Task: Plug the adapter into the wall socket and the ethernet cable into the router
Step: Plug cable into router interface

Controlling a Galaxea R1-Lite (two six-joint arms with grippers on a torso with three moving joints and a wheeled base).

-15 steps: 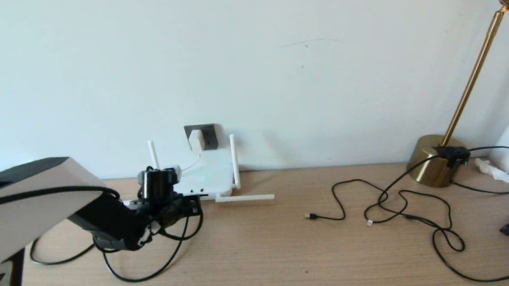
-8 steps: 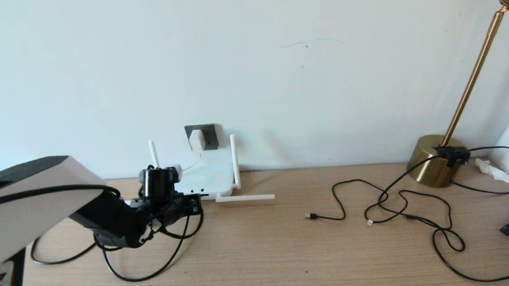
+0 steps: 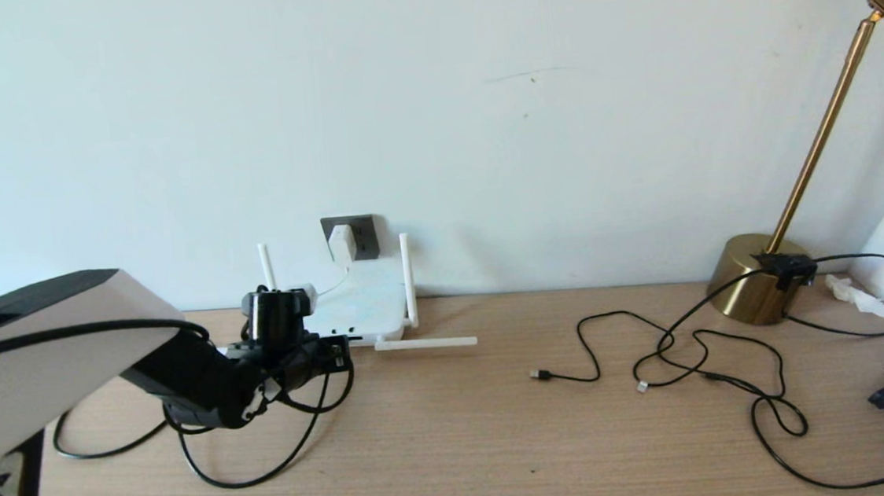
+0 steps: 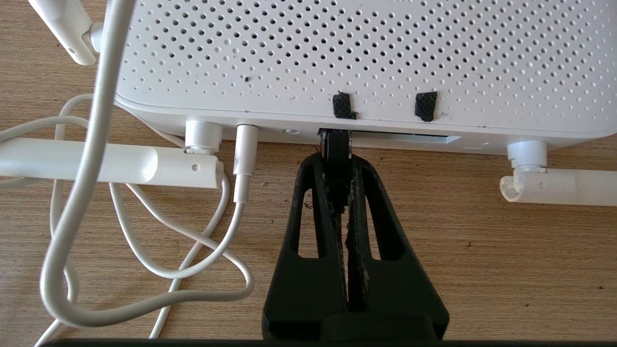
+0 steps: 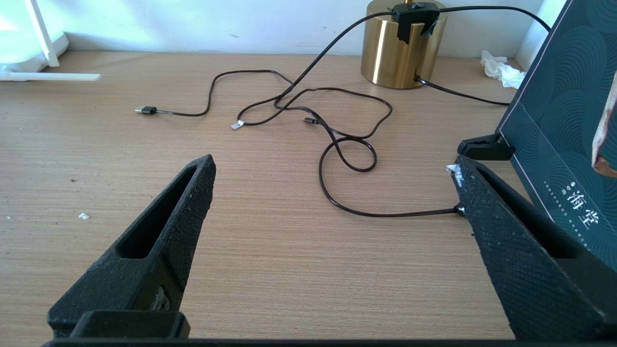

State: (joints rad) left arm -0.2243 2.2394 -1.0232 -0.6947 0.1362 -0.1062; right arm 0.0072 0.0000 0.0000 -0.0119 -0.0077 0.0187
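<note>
Left wrist view shows the left gripper (image 4: pixel 337 149) pressed up to the port edge of the router (image 4: pixel 356 62), its fingers (image 4: pixel 315 193) closed tight on the connector end of the ethernet cable (image 4: pixel 336 147). The connector tip sits at the mouth of a dark port slot; whether it has seated fully cannot be told. The narrow grip on the plug keeps it lined up with the slot, and the low, level approach along the bench (image 4: pixel 482 250) suits a port that faces sideways. Beside the slot, a white barrel plug with its white cord (image 4: pixel 241 193) already sits in the router's power jack, and the cord loops loosely on the bench, out of the fingers' path.

From the head view, the adapter (image 3: pixel 341 243) is in the wall socket (image 3: pixel 362 234) directly behind the router, so that half of the task looks done. The black cable trails in slack loops from the left gripper (image 3: pixel 332 355), leaving room to push without tugging.

Right wrist view shows the right gripper (image 5: pixel 332 193) parked low over the bench, fingers (image 5: pixel 168 231) spread wide and holding nothing, well apart from the router. Thin black cables (image 5: pixel 347 159) and the brass lamp base (image 5: pixel 400 53) lie ahead of it, untouched.
</note>
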